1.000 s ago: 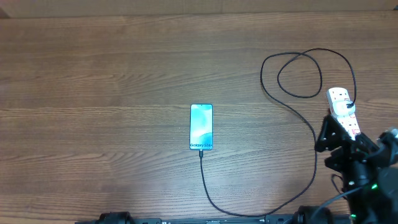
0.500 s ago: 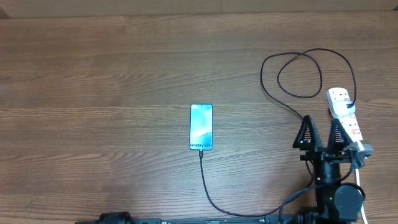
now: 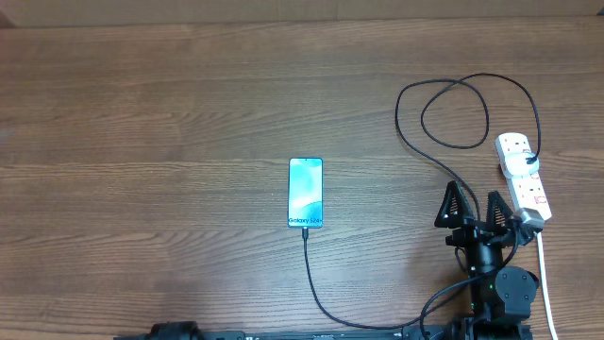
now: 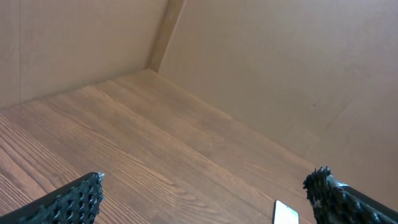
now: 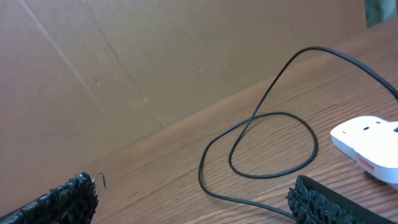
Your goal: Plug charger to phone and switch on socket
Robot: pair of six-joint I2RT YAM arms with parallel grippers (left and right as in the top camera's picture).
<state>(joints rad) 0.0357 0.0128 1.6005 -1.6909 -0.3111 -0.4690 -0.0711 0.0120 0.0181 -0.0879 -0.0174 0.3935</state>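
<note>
While beside socket [image 3: 522, 176], right gripper [image 3: 472, 195] wide open, empty

I can read "Galaxy S24" on the phone [image 3: 305, 193] screen, near its lower short edge; nothing else legible.

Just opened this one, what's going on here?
The charger runs to the phone and looks plugged in at its near short edge. The right gripper is open and empty, just left of the socket, drawing away from it; whether the switch is on cannot be told. The left gripper is open and holds nothing.
</note>
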